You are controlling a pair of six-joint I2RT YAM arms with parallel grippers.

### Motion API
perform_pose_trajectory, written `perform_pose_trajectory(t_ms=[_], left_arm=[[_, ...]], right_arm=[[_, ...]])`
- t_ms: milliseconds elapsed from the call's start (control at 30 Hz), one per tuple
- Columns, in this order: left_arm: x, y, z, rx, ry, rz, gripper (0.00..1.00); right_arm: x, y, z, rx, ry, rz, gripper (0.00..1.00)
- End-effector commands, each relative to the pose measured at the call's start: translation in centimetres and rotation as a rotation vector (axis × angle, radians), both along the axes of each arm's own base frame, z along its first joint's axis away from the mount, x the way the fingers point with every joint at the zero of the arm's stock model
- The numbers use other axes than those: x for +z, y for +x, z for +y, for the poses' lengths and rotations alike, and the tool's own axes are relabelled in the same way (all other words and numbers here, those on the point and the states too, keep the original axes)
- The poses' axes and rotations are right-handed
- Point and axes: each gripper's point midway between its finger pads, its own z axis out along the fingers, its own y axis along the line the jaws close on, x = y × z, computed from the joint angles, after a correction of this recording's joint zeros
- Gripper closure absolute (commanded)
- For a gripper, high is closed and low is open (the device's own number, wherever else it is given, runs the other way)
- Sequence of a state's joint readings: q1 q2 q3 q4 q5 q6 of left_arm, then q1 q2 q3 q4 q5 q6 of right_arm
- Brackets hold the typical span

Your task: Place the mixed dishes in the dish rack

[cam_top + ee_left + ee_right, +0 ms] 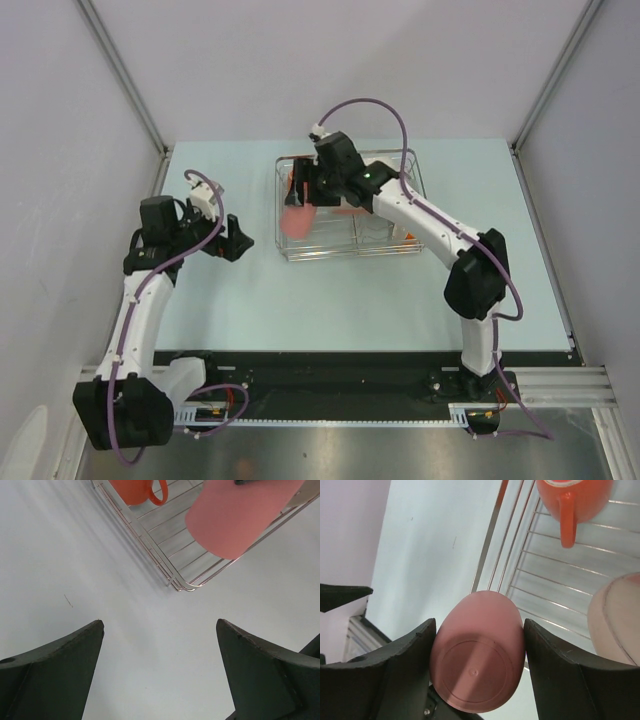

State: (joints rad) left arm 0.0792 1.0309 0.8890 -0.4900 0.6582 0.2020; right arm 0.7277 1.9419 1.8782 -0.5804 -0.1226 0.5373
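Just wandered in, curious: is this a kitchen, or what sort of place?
Probably a robotics test cell: bare walls box in a pale table, two robot arms are bolted at its near edge, and a wire dish rack holds a mug.

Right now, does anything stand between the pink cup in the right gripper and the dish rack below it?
Nothing visible does. The right gripper holds the pinkish cup over bare wires near a corner of the dish rack; the orange-red mug and a cream dish sit off to the sides, clear of it.

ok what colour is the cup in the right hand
Plain dusty pink. The cup shows best in the right wrist view, with its base toward the camera.
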Motion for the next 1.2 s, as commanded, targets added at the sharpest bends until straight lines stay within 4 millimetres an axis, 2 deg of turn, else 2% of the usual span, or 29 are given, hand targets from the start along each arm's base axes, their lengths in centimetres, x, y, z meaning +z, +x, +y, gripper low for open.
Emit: perform_pose_trajectory(t_ms=[0,300,367,833,1167], left_arm=[[0.4,-0.8,-0.1,-0.022,0.004,-0.032,0.00],[-0.2,-0.9,-0.3,-0.023,-0.005,-0.022,0.00],[-0.1,-0.9,-0.3,-0.022,-0.010,-0.024,0.00],[-0.1,-0.8,-0.5,-0.025,-0.027,-0.024,0.00],[-0.1,-0.7,-0.7,-0.032,-0.038,-0.022,0.00]], right_arm=[[-0.8,1.1,0.4,-0.015,-0.113,-0.071,1.00],[-3.9,2.0,0.7,-0.043,-0.272,-0.134,1.00],[-4.1,2.1,1.1,-0.039,-0.277,-0.144,1.00],[-9.3,3.0,1.9,-0.035,-0.362,-0.184,1.00],[-11.2,3.0,2.8,-0.021,-0.414,-0.243,1.00]])
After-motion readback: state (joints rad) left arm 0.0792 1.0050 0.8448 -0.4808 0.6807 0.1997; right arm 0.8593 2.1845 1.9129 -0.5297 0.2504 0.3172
